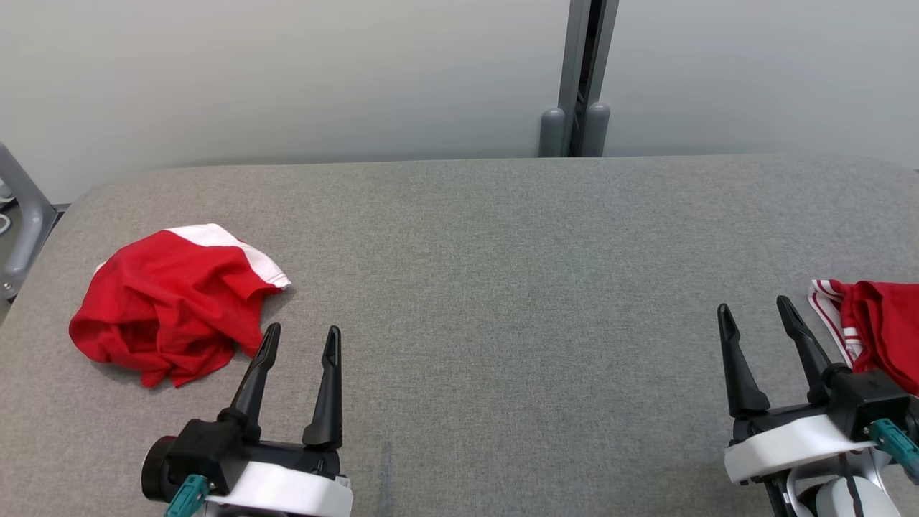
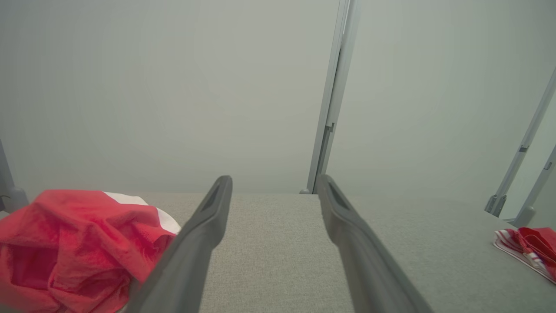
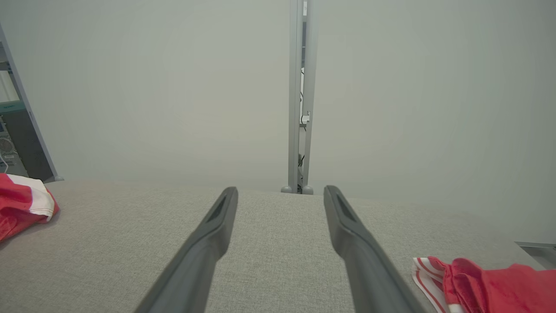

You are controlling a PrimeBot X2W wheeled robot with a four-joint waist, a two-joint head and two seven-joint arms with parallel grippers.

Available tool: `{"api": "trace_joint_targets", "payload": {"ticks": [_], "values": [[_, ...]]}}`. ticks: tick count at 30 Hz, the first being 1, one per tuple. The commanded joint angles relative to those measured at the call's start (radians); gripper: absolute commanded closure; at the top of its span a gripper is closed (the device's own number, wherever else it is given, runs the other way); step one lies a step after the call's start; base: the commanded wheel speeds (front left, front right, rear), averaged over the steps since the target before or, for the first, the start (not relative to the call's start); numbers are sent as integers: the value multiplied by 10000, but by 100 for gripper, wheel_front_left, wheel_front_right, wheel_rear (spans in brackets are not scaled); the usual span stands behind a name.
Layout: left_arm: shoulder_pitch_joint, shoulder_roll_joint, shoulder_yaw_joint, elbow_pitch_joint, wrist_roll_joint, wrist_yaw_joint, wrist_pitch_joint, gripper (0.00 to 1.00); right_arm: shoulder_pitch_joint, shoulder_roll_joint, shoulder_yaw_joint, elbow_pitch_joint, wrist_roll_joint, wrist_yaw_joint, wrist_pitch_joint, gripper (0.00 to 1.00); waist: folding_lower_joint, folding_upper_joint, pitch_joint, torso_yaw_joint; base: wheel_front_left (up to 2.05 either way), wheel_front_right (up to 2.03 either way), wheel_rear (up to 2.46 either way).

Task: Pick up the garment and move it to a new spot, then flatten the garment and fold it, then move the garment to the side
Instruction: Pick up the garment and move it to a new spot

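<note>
Grey fabric tabletop (image 1: 502, 237) is backed by a pale wall (image 1: 287, 72). The crumpled red garment (image 1: 169, 305) is seen just left of the left gripper (image 1: 301, 334), untouched. That gripper and the right gripper (image 1: 754, 307) are held spread and empty. If only one loose layer were pinched, the garment could slip free or stay bunched.

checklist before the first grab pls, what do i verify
1. left end effector open and holding nothing: ok
2. right end effector open and holding nothing: ok
3. crumpled red garment in full sight, lying just ahead and left of the left end effector, not touched by it: ok
4. bare stretch of table in the middle for the new spot: ok
5. garment already flat: not ok, it is bunched in a heap
6. which piece is meant, since a striped-trim red garment lies by the right end effector: cannot tell
</note>
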Motion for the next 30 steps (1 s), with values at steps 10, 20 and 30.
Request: {"api": "trace_joint_targets", "payload": {"ticks": [10, 20, 30], "values": [[-45, 33, -22, -21, -51, -25, 3, 0, 65, 3, -61, -48, -86, -3, -49, 0, 0, 0, -17, 5, 0, 0, 0], [-133, 33, -76, -44, -44, -21, 3, 0, 17, -20, -80, -63, -99, -3, -49, 0, 0, 0, 82, 47, 0, 0, 0], [-204, 33, -102, -5, -42, 7, 3, 0, -60, -17, -94, -1, -98, -3, -49, 0, 0, 0, 125, 80, 0, 0, 0]]}}
